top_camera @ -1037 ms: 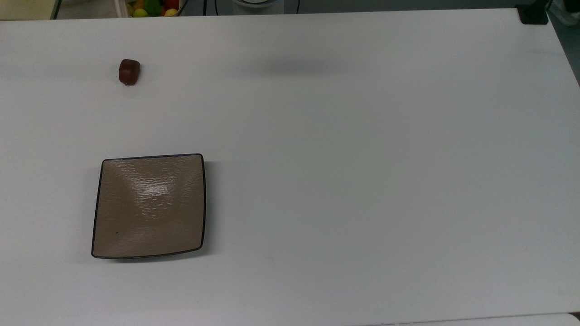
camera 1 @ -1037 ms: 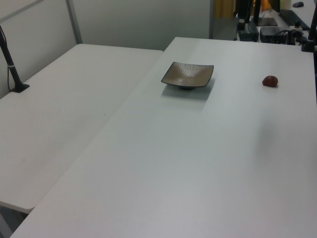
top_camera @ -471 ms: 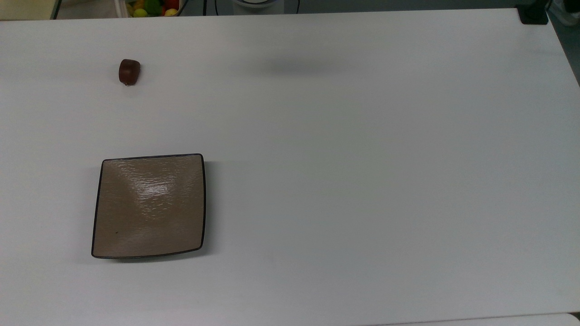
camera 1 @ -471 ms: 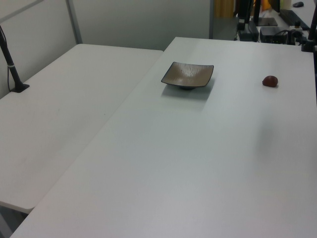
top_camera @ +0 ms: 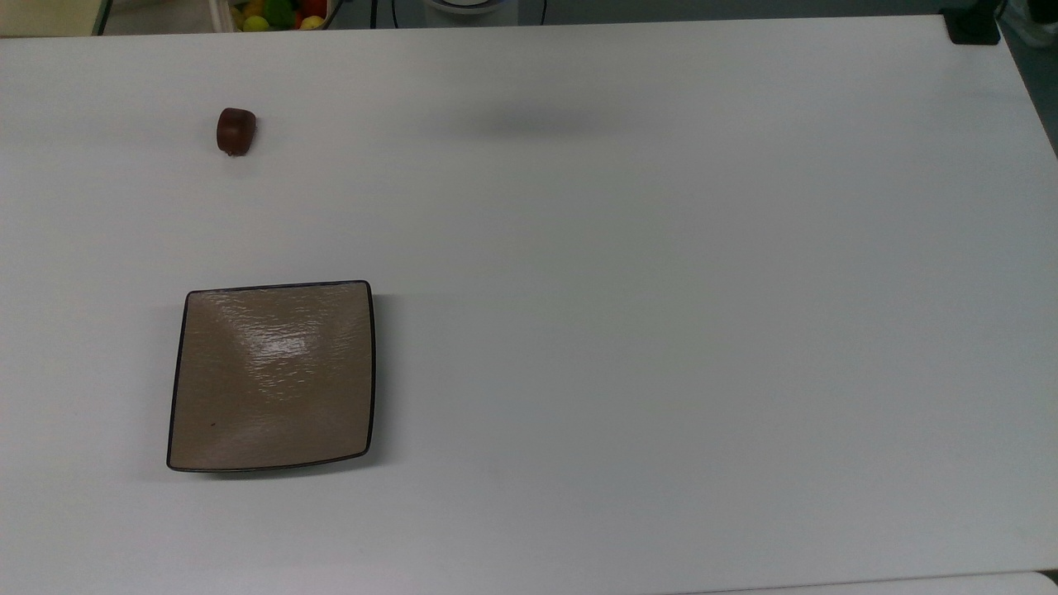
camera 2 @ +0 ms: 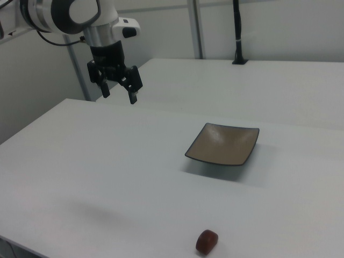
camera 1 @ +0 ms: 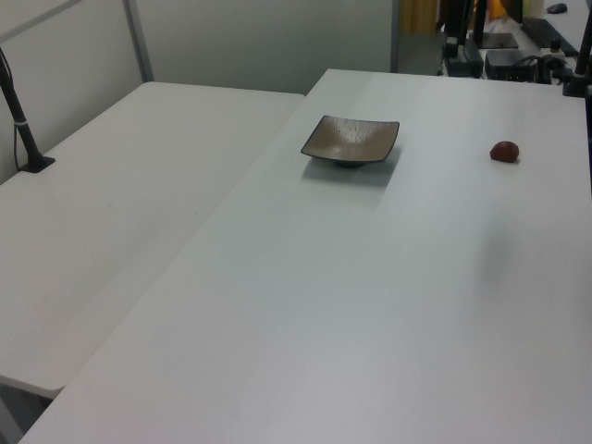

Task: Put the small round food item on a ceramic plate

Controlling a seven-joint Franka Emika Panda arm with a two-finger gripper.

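**Lump on bare worktop, tool spread and high**

I see the small round food item as a glossy, dark reddish-brown lump, far smaller than the ceramic plate, with one flattish end. It sits on the white worktop, well apart from the plate, toward the top view's upper left. The plate is square, tan-brown and rippled, with a thin black rim.

Nothing on the worktop has shifted since a second ago.

In the right view my tool hangs above the far side of the worktop, fingers apart and holding nothing. At the top view's upper edge, a container of coloured fruits is cut off.
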